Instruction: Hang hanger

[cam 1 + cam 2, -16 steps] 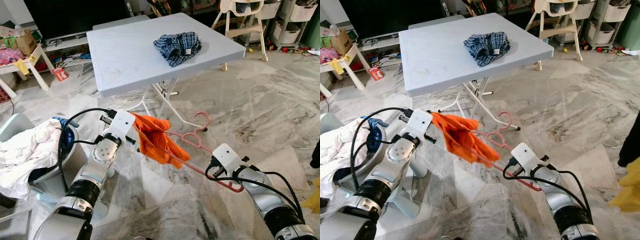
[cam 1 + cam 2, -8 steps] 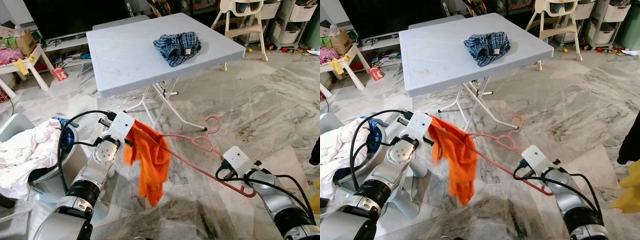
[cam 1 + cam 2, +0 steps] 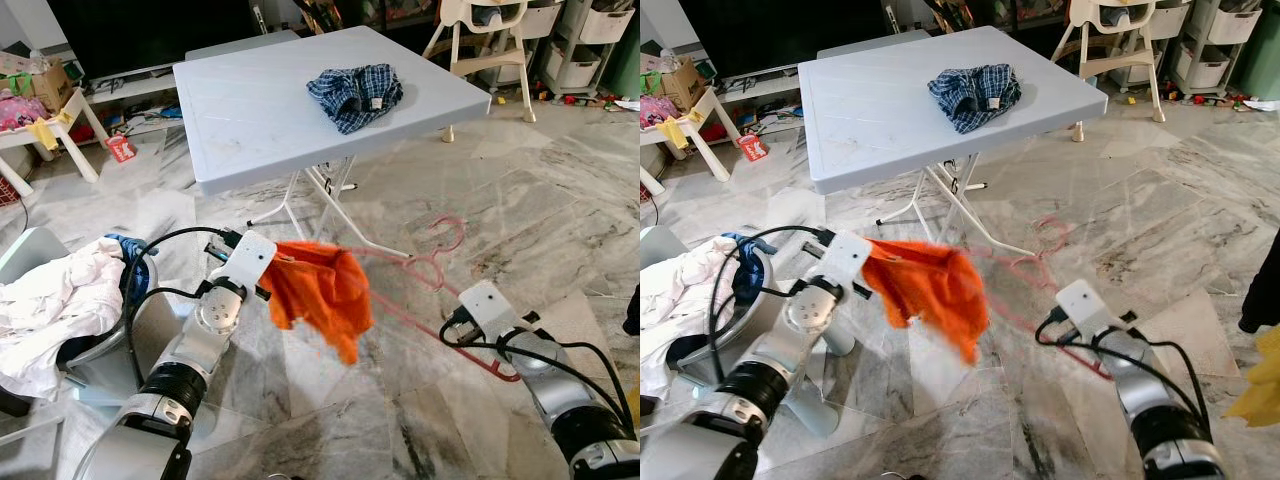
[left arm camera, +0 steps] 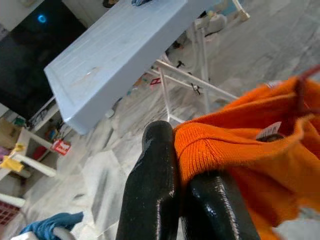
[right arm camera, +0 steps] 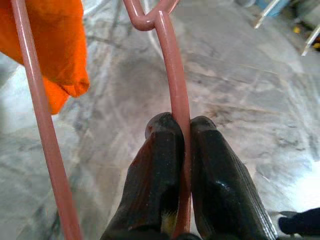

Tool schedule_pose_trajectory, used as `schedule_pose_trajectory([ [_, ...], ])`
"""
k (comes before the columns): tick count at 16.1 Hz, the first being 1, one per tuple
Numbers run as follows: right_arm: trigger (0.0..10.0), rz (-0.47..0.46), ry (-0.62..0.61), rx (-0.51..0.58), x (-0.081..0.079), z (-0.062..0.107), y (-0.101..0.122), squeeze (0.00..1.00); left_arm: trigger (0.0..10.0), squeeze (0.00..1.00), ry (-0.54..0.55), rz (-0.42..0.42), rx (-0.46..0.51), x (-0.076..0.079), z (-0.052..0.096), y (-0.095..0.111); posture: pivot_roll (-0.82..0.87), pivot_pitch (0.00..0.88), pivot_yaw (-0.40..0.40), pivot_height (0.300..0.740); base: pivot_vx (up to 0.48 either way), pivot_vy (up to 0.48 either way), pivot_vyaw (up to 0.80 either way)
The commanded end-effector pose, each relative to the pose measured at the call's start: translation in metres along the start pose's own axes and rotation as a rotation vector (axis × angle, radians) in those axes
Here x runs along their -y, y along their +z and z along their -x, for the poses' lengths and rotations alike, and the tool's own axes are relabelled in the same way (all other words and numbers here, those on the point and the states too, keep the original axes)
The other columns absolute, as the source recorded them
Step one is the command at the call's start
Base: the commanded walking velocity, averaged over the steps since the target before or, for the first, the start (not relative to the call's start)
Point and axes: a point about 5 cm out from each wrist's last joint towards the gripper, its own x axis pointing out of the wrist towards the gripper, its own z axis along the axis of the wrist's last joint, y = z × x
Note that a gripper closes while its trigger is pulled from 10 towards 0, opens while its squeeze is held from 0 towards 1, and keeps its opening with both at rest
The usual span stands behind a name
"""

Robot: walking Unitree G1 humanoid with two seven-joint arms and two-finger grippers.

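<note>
**Orange cloth and hanger held between both grippers**

Left gripper (image 4: 172,165) pinches the orange cloth (image 3: 322,290); right gripper (image 5: 182,150) clamps the pink hanger (image 5: 172,85), blurred in head views. Beyond: white folding table (image 3: 250,110), marble floor (image 3: 520,200).

No lettering, number or brand mark can be read anywhere. The orange cloth (image 4: 260,150) carries a small pale tag (image 4: 270,131) near its hem, seen in the left wrist view, but whatever is printed on it is too blurred to make out. The checked garment (image 3: 354,95) on the table (image 3: 250,110) shows a white label (image 3: 377,101) at its collar, too small to read. The red item (image 3: 121,148) on the far left floor is likewise illegible.
</note>
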Motion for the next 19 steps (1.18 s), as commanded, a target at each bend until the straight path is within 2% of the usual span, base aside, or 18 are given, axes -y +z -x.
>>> schedule_pose_trajectory([
  [1, 10.0, -0.026, -0.052, 0.033, 0.01, -0.001, 0.009, 0.0, 10.0, 0.0, 0.033, -0.008, 0.005, -0.008, -0.002, 0.002, -0.13, 0.0, 0.13, 0.74, 0.0, 0.0, 0.0],
  [3, 10.0, -0.027, -0.045, 0.073, 0.01, -0.001, 0.014, 0.0, 10.0, 0.0, 0.031, -0.009, 0.004, -0.007, -0.002, 0.003, -0.13, 0.0, 0.13, 0.74, 0.0, 0.0, 0.0],
  [4, 10.0, -0.021, 0.025, 0.209, 0.005, 0.003, 0.03, 0.0, 10.0, 0.0, 0.035, -0.01, 0.005, -0.007, -0.004, 0.005, -0.13, 0.0, 0.134, 0.74, 0.0, 0.0, 0.0],
  [6, 10.0, 0.014, 0.143, 0.349, -0.003, 0.012, 0.043, 0.0, 10.0, 0.0, 0.041, -0.012, 0.008, -0.01, -0.006, 0.008, -0.13, 0.0, 0.14, 0.74, 0.0, 0.0, 0.0],
  [7, 10.0, 0.069, 0.289, 0.432, -0.013, 0.023, 0.047, 0.0, 10.0, 0.0, 0.049, -0.013, 0.009, -0.014, -0.008, 0.009, -0.13, 0.0, 0.141, 0.74, 0.0, 0.0, 0.0],
  [9, 10.0, 0.13, 0.42, 0.438, -0.023, 0.032, 0.042, 0.0, 10.0, 0.0, 0.055, -0.015, 0.009, -0.018, -0.008, 0.009, -0.13, 0.0, 0.145, 0.74, 0.0, 0.0, 0.0],
  [12, 10.0, 0.191, 0.54, 0.415, -0.032, 0.041, 0.033, 0.0, 10.0, 0.0, 0.066, -0.022, 0.009, -0.024, -0.009, 0.01, -0.13, 0.0, 0.146, 0.74, 0.0, 0.0, 0.0],
  [16, 10.0, 0.197, 0.581, 0.393, -0.035, 0.043, 0.029, 0.0, 10.0, 0.0, 0.069, -0.022, 0.017, -0.027, -0.009, 0.01, -0.12, 0.0, 0.146, 0.74, 0.0, 0.0, 0.0],
  [19, 10.0, 0.216, 0.634, 0.358, -0.043, 0.045, 0.021, 0.0, 10.0, 0.0, 0.039, -0.001, 0.07, -0.024, -0.009, 0.018, -0.12, 0.0, 0.146, 0.74, 0.0, 0.0, 0.0],
])
